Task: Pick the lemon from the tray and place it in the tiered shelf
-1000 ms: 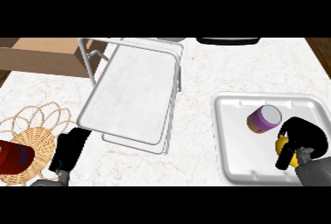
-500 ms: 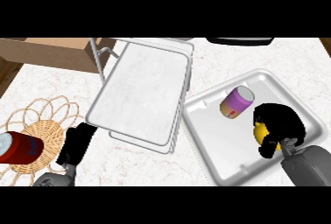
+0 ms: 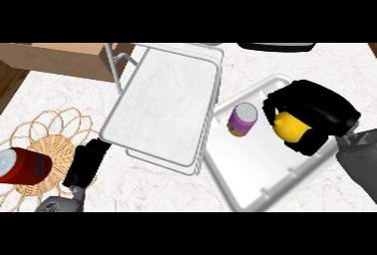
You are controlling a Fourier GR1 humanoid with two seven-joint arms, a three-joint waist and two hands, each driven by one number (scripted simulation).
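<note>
The right hand [image 3: 318, 112] curls round the lemon [image 3: 290, 125] over the right side of the white tray [image 3: 254, 177], the fruit's long axis running roughly from left to right. A purple can [image 3: 242, 119] stands upright in the tray beside it, just right of the tiered shelf [image 3: 165, 99]. Near the worktop's front-left corner, the left hand [image 3: 86, 163] rests with fingers straight beside a red can [image 3: 21, 166] on a wicker mat [image 3: 52, 142].

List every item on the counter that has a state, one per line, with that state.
lemon: over the tray, enclosed by the right hand's curled fingers.
right hand: shut on the lemon.
left hand: open, fingers straight, holding nothing, beside the shelf.
purple can: standing upright in the tray.
tray: white, skewed on the counter.
tiered shelf: top tier bare.
red can: tipped, on the wicker mat.
</note>
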